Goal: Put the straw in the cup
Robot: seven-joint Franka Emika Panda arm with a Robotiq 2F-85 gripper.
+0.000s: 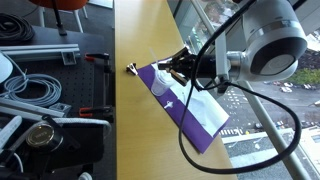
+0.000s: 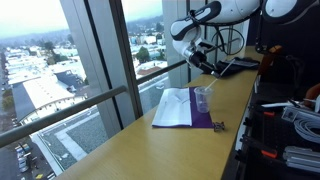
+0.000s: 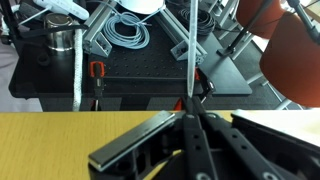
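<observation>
In the wrist view my gripper point(image 3: 190, 104) is shut on the straw point(image 3: 187, 50), a thin pale rod that sticks straight out past the fingertips. The cup point(image 1: 160, 88) is small and clear and stands upright on the purple cloth point(image 1: 195, 115); it also shows in an exterior view point(image 2: 203, 98). My gripper point(image 1: 178, 66) hangs above and a little beyond the cup, apart from it, and it shows the same way in an exterior view point(image 2: 197, 60). The straw is thin but can be made out in both exterior views. The cup is out of the wrist view.
The wooden table point(image 1: 135, 120) runs along a window point(image 2: 90, 70). A small object point(image 1: 131, 69) lies near the cloth's corner point(image 2: 217, 126). A black bench with cables, clamps and metal parts point(image 1: 40, 90) stands beside the table.
</observation>
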